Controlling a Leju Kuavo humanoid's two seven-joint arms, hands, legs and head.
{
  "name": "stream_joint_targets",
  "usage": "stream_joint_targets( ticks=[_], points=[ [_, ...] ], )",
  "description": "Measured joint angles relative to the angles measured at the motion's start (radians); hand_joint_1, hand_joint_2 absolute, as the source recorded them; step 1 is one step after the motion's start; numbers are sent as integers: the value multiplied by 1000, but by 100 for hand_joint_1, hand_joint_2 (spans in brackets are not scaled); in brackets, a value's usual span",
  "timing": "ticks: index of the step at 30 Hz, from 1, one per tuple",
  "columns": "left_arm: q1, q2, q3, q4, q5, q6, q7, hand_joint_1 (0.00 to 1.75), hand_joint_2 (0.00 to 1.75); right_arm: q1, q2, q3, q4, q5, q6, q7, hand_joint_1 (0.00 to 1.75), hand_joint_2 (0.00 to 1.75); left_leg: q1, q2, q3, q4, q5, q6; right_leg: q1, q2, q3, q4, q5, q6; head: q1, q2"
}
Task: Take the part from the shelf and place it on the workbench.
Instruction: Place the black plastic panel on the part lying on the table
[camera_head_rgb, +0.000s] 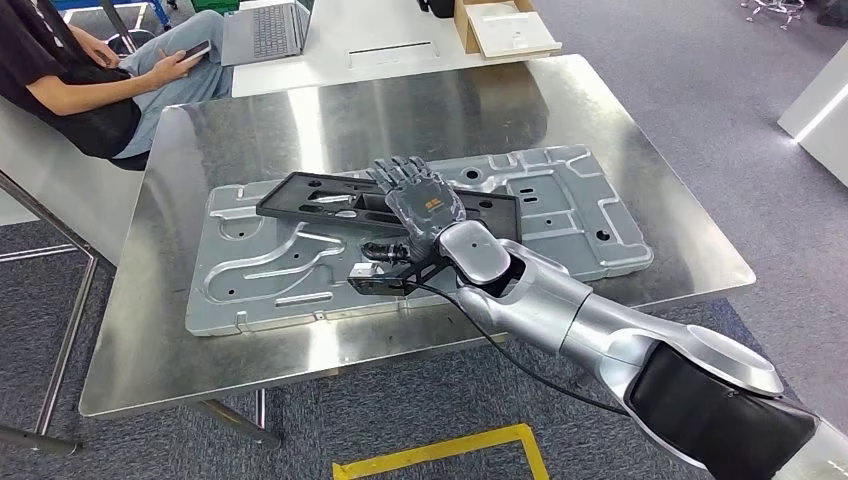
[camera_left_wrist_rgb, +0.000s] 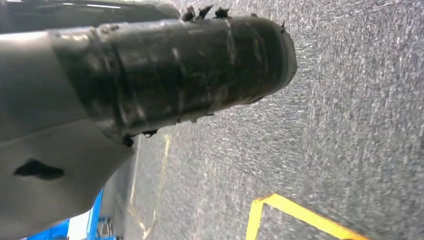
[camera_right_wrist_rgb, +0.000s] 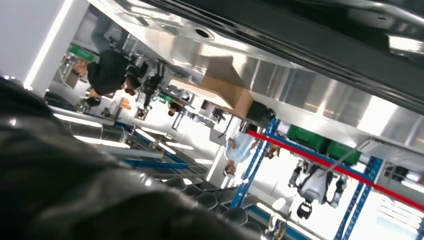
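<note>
Right hand (camera_head_rgb: 420, 200) — extended over the workbench, palm down, fingers stretched forward and hovering above the black plastic frame part (camera_head_rgb: 320, 200). The frame lies flat across the grey stamped metal panel (camera_head_rgb: 560, 200), which itself rests on the stainless workbench (camera_head_rgb: 250, 370). From the hand, the frame runs toward 9 o'clock and the panel's free end toward 3 o'clock. At 10 o'clock, beyond the bench edge, a seated person (camera_head_rgb: 90, 90) holds a phone; at 12 o'clock stands a white table (camera_head_rgb: 390, 35) bearing a laptop (camera_head_rgb: 265, 30).

Step in hand, as judged: placement — the part appears set down on the bench. The next move calls for lifting the hand straight up without dragging the frame.
</note>
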Motion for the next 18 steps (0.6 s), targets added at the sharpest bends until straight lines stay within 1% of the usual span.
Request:
stream_joint_targets(
  ticks=[1, 3, 4, 5, 6, 7, 8, 9, 10, 11, 12, 13, 14, 15, 16, 17, 18],
  points=[
    [1, 0, 0, 0, -4, -2, 1, 0, 0, 0, 0, 0, -2, 1, 0, 2, 0, 0, 2, 0, -11, 30, -36, -6, -3, -1, -8, -4, 11, -7, -1, 0],
    [1, 0, 0, 0, -8, -4, 2, 0, 0, 0, -2, 0, -5, 3, 2, 4, 0, 0, 7, 1, -40, 138, -133, -17, -5, -2, -28, -7, 31, -13, -3, 0],
    [1, 0, 0, 0, -10, -5, 3, 0, 0, 1, -3, 0, -6, 4, 4, 5, 0, 0, 8, 1, -49, 194, -165, -21, -5, -3, -41, -7, 40, -13, -3, 0],
    [1, 0, 0, 0, -11, -5, 3, 0, 0, 3, -5, 0, -6, 5, 6, 6, 0, 0, 9, 1, -48, 230, -175, -23, -5, -3, -53, -6, 49, -11, -3, 0],
    [0, 1, 0, 0, -12, -6, 3, 0, 0, 4, -7, 0, -6, 7, 8, 7, 0, 0, 10, 1, -32, 239, -164, -24, -6, -3, -67, -5, 57, -9, -3, 0],
    [0, 1, 0, 0, -13, -6, 3, 0, 0, 5, -9, 0, -7, 8, 11, 7, 0, 0, 10, 1, 1, 214, -140, -24, -6, -4, -79, -4, 66, -6, -3, 0],
    [0, 1, 0, 0, -14, -7, 3, 0, 0, 5, -10, 0, -10, 9, 12, 8, 0, 0, 10, 1, 49, 162, -120, -23, -7, -4, -90, -2, 74, -3, -3, 0],
    [-2, 1, 0, 0, -14, -8, 3, 0, 0, 4, -11, 0, -13, 10, 13, 9, 0, 0, 9, 1, 103, 94, -114, -21, -6, -4, -99, -1, 81, 2, -3, 0],
    [-3, 1, -1, 0, -16, -11, 1, 0, 0, 4, -13, 0, -16, 11, 14, 11, 0, 0, 6, -1, 148, 34, -118, -16, -6, -4, -103, -1, 88, 8, -2, 0],
    [-4, 2, -1, 0, -17, -15, -2, 0, 0, 3, -14, 0, -19, 12, 15, 13, 0, 0, 3, -3, 177, -9, -127, -11, -5, -5, -104, -2, 95, 14, -2, 0],
    [-5, 2, -1, 0, -18, -20, -6, 0, 0, 2, -14, 0, -22, 14, 16, 15, 0, 0, -1, -5, 188, -30, -133, -4, -5, -5, -103, -6, 103, 20, -3, 0],
    [-5, 3, -2, 0, -19, -25, -9, 0, 0, 3, -15, 0, -23, 15, 17, 18, 0, 0, -3, -5, 186, -35, -128, 5, -4, -5, -102, -10, 111, 27, -3, 0],
    [-6, 3, -2, 0, -19, -28, -12, 0, 0, 4, -18, 0, -25, 16, 17, 20, 0, 0, -2, -2, 181, -38, -119, 13, -5, -5, -104, -10, 112, 33, -4, 0],
    [-7, 3, -2, 0, -20, -30, -13, 0, 0, 5, -20, 0, -26, 16, 18, 21, 0, 0, 0, 0, 174, -41, -109, 22, -5, -4, -111, 0, 98, 37, -4, 0],
    [-8, 3, -3, 0, -20, -31, -13, 0, 0, 5, -24, 0, -27, 17, 18, 23, 0, 0, 2, 3, 164, -44, -97, 33, -4, -4, -123, 28, 65, 39, -1, 0],
    [-9, 4, -3, 0, -21, -32, -13, 0, 0, 5, -27, 0, -29, 17, 19, 23, 0, 0, 3, 6, 153, -46, -87, 41, -5, -3, -140, 76, 17, 39, 1, 0],
    [-9, 4, -4, 0, -21, -33, -13, 0, 0, 6, -29, 0, -30, 17, 20, 25, 0, 0, 1, 6, 139, -45, -77, 47, -4, -4, -157, 137, -33, 39, 3, 0]
  ],
)
